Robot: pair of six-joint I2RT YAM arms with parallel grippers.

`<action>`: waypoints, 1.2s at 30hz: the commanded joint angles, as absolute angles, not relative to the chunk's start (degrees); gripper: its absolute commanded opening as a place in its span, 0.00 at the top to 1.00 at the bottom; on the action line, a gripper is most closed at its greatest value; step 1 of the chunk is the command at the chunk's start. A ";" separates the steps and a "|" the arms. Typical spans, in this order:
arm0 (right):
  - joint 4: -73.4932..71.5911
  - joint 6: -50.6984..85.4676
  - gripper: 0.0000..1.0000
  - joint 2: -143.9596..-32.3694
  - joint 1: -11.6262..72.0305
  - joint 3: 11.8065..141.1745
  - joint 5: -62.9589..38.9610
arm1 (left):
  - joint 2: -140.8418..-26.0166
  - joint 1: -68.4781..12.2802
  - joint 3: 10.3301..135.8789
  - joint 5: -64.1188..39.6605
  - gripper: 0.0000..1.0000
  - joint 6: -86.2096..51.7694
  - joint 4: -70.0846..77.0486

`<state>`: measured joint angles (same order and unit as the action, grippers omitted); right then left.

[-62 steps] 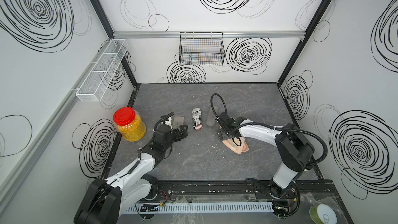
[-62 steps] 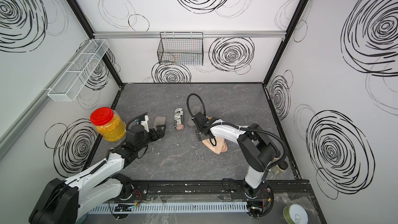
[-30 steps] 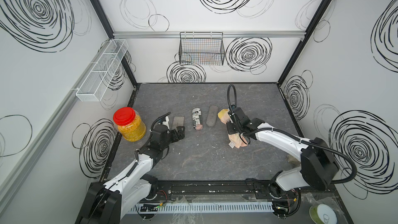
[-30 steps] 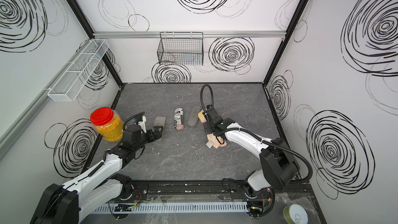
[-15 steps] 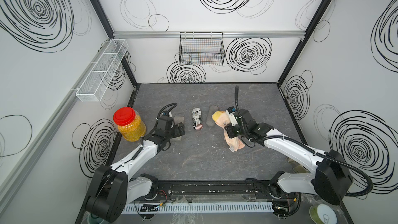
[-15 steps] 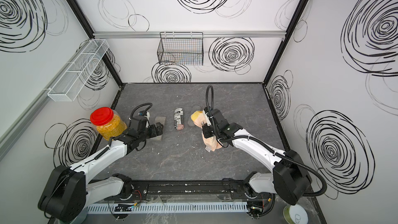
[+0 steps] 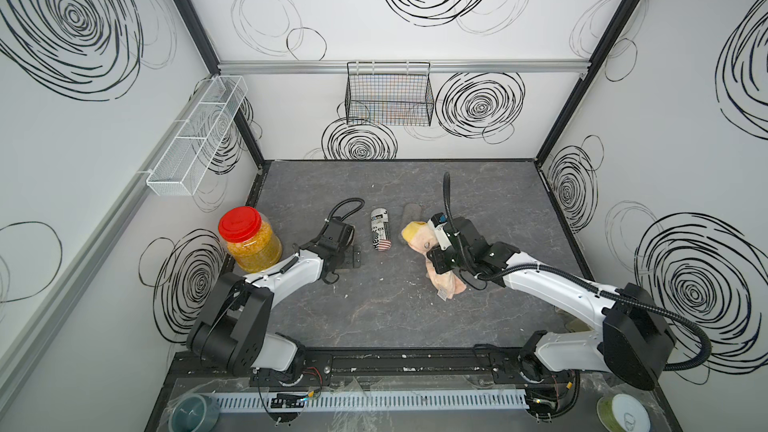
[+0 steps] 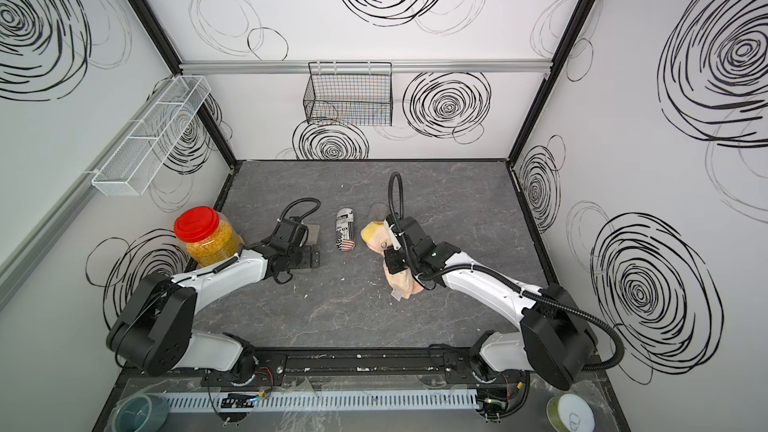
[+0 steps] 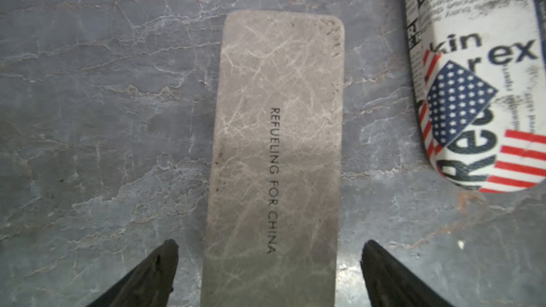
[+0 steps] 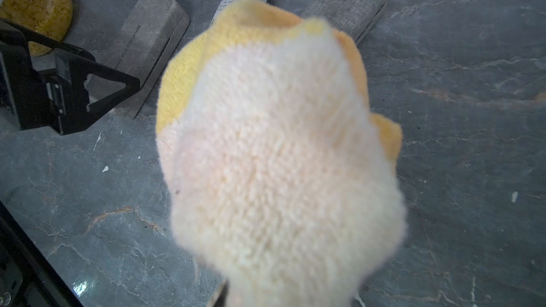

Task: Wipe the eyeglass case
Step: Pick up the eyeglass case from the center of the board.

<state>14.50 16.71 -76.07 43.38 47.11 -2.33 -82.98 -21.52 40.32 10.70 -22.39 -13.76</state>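
Eyeglass case (image 9: 274, 143) first, folks: the marbled grey-brown one, lettered "REFUELING FOR CHINA", lies flat on the counter (image 7: 374, 317) a touch toward 10 o'clock from the middle. We see the left claw (image 9: 270, 249) spread wide over its near end, one black fingertip (image 9: 170, 253) to each side with bare counter showing in both gaps, so it is not gripping. In a top view the left arm hides most of that case, and only its far end (image 8: 314, 233) peeks out.

At 3 o'clock of it, just beside, we have a newspaper-print case (image 7: 381, 234) with a stars-and-stripes patch, lying parallel. Further toward 2 o'clock sits a grey fabric case (image 7: 411, 214), and the three are apart from one another.

Over on the right, the right claw (image 7: 432, 248) is clamped on a fluffy cream-and-yellow cloth (image 10: 280, 158). The bundle swallows the fingers and fills the middle of the right wrist view. The cloth's yellow end hangs just at 3 o'clock of the newspaper-print case, off the marbled one. Its cream tail drops toward 5 o'clock, and we cannot tell whether it touches the counter.

A red-lidded jar (image 7: 249, 243) of yellow contents stands at the counter's 9 o'clock edge.
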 commanded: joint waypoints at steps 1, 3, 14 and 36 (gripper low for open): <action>13.14 17.18 0.84 -76.49 43.63 46.35 -1.58 | -85.49 -22.10 43.09 12.65 0.01 -21.91 -12.55; 12.85 17.44 0.84 -76.43 43.60 45.86 -1.54 | -87.19 -22.32 44.06 13.17 0.02 -21.79 -12.51; 13.05 17.41 0.83 -76.11 43.63 45.36 -0.80 | -92.01 -21.80 46.39 12.41 0.11 -21.11 -11.22; 7.94 20.23 0.81 -70.32 37.03 44.91 -16.41 | -85.32 -30.20 44.92 5.64 0.32 -14.95 -4.93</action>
<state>11.18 19.27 -72.84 38.61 45.15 -9.89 -87.50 -27.94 43.40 7.55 -17.93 -8.43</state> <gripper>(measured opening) 0.192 0.707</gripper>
